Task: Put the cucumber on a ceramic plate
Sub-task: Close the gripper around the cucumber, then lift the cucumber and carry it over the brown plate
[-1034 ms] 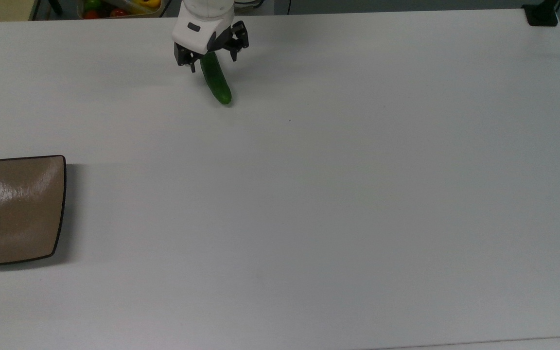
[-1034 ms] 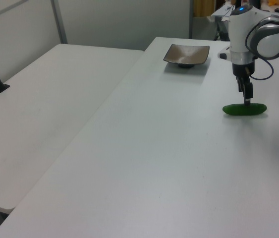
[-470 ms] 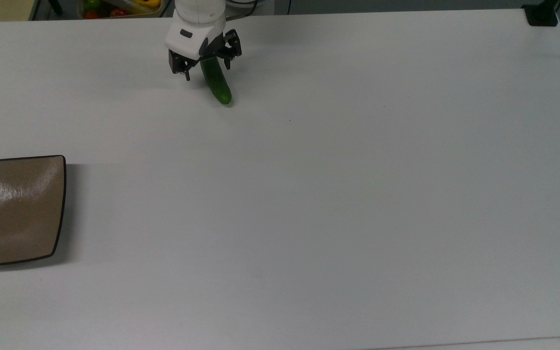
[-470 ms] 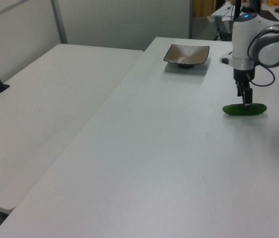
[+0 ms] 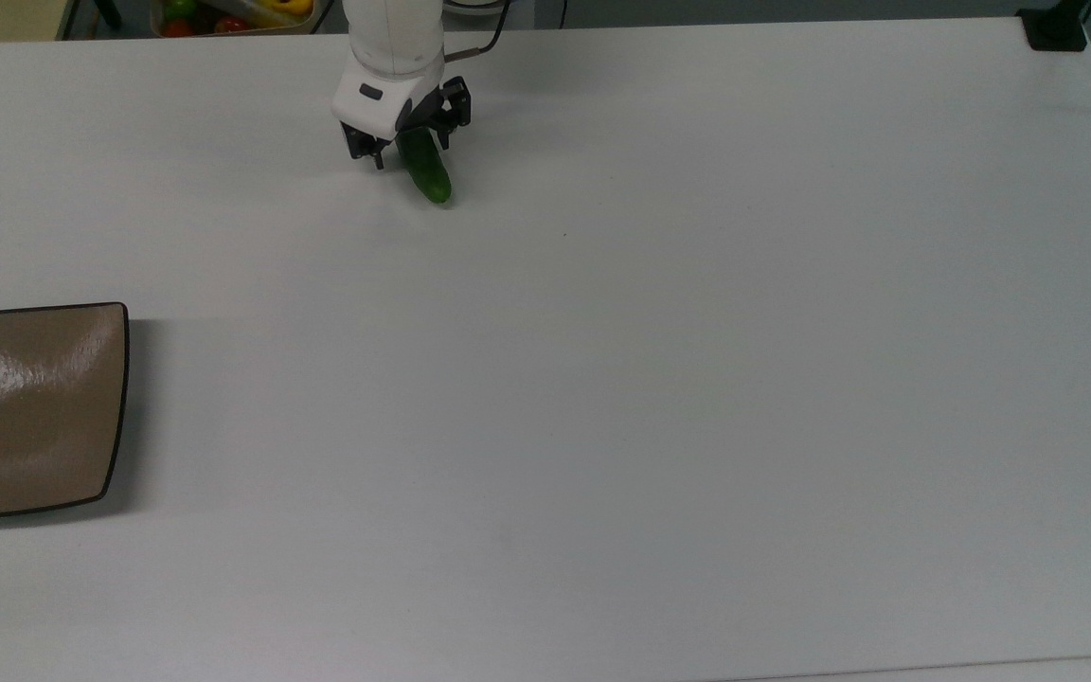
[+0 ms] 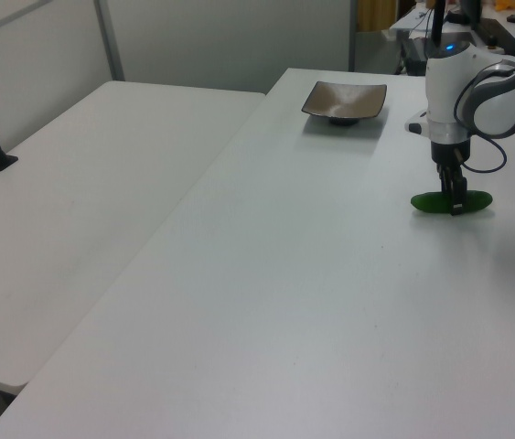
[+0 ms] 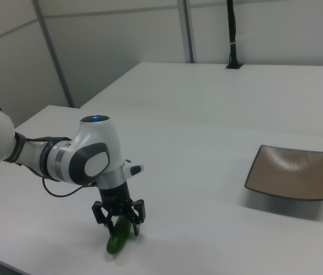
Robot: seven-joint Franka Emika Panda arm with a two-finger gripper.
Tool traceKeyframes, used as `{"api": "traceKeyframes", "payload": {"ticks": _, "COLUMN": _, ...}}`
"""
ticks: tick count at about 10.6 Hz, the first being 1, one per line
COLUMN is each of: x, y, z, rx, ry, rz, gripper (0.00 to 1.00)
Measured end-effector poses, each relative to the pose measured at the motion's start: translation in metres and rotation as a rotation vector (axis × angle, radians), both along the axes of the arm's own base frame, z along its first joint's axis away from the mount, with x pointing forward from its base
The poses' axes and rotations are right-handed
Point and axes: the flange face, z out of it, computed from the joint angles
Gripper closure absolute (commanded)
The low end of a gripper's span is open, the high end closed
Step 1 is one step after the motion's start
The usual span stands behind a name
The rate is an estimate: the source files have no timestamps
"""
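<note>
Pincer (image 5: 407,149) open astride cucumber (image 5: 426,171) on table (image 5: 659,379)

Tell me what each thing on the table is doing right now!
cucumber: lying flat on the table, not lifted, between the open fingers.
hand: open, lowered over the cucumber, a finger on each side.
ceramic plate: empty, sitting flat, far from the cucumber.
table: white, holding the cucumber and plate.

Looks like a lab or office: plain white tables (image 6: 239,274), grey partition walls (image 7: 121,40), a clamped black pole (image 7: 232,34).
</note>
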Motion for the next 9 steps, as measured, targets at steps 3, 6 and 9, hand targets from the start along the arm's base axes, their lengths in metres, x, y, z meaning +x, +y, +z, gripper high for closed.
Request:
{"api": "traceKeyframes", "payload": {"ticks": 3, "x": 0.0, "y": 0.0, "z": 0.0, "rx": 0.0, "ry": 0.0, "rz": 0.0, "gripper": 0.93}}
{"api": "traceKeyframes", "payload": {"ticks": 6, "x": 0.0, "y": 0.0, "z": 0.001, "rx": 0.0, "ry": -0.002, "rz": -0.003, "gripper": 0.96}}
{"api": "traceKeyframes", "payload": {"ticks": 9, "x": 0.003, "y": -0.002, "z": 0.023, "rx": -0.007, "ry": -0.002, "rz": -0.013, "gripper": 0.96}}
